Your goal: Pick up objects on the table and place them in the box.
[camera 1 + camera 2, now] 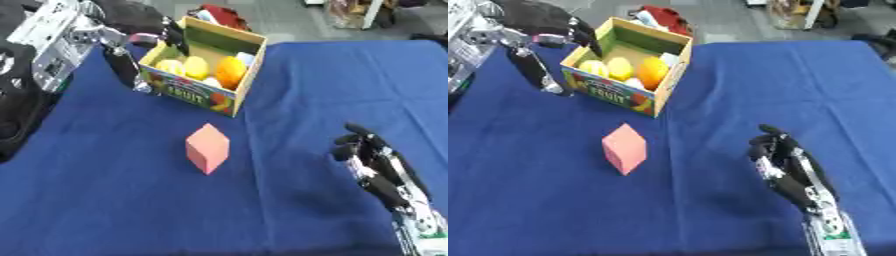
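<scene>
One pink block point(207, 148) is all that lies loose on the blue table point(332, 80), standing flat on one face near the middle. At far left the left hand point(140, 31) hovers by the box point(197, 92), fingers extended and holding nothing; the box already holds yellow and orange fruit point(229, 71). At right, the right hand point(785, 162) rests idle, fingers relaxed. A careless approach could shift the block. Open cloth surrounds it on every side.
</scene>
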